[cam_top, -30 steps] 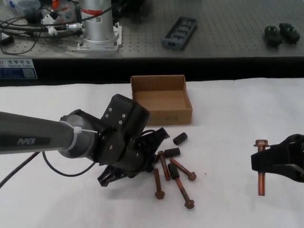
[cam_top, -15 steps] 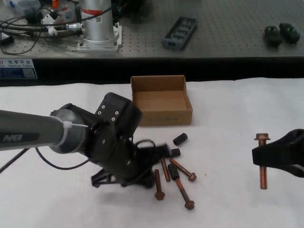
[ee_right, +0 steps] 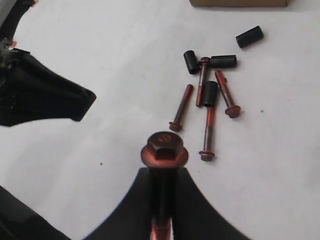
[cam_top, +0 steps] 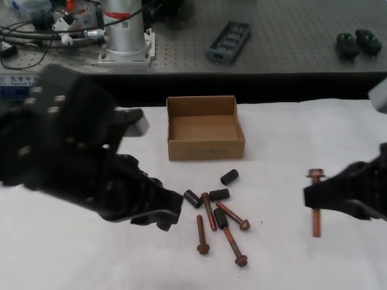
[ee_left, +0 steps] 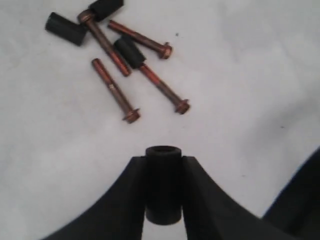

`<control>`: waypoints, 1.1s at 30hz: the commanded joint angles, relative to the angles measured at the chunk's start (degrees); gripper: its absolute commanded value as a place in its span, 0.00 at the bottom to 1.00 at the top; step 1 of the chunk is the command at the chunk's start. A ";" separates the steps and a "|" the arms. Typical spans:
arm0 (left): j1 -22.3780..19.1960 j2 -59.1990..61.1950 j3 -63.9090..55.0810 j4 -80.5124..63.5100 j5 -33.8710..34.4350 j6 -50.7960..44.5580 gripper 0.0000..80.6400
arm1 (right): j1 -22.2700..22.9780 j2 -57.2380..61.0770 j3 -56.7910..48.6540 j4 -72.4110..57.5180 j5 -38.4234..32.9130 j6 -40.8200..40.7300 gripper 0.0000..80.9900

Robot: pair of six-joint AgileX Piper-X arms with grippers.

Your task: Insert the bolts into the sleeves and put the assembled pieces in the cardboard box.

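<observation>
My left gripper (ee_left: 163, 167) is shut on a short black sleeve (ee_left: 163, 192), held upright above the cloth; in the high view it (cam_top: 164, 212) hangs left of the pile. My right gripper (ee_right: 164, 176) is shut on a copper bolt (ee_right: 164, 150), head up, and stands at the right (cam_top: 314, 202) with the bolt (cam_top: 314, 220) hanging below it. Between them lie several loose bolts (cam_top: 202, 233) and black sleeves (cam_top: 229, 177); one bolt (ee_right: 207, 131) has a sleeve (ee_right: 210, 93) on its shank. The open cardboard box (cam_top: 207, 147) stands behind the pile.
A white cloth (cam_top: 284, 151) covers the bench. Behind it runs a perforated metal table with a metal post (cam_top: 124, 30), cables and a dark tray (cam_top: 228, 40). The left arm's dark bulk (cam_top: 60, 151) takes up the left side.
The left arm has risen from the pile and swung left, carrying a sleeve. The right gripper with its bolt has shifted left, toward the pile.
</observation>
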 commanded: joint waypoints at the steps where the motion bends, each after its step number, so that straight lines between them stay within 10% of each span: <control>1: 1.59 -5.82 4.11 -5.17 10.88 2.70 0.01 | -0.25 -0.47 -0.75 -0.74 -0.92 -0.24 0.03; 12: 8.37 -17.11 17.72 -22.44 34.39 -2.87 0.01 | 6.56 9.56 -0.75 -29.85 -8.04 17.98 0.03; 33: 11.97 -17.22 18.04 -33.70 40.95 -7.20 0.01 | 13.76 12.22 -2.67 -43.04 -7.63 26.50 0.03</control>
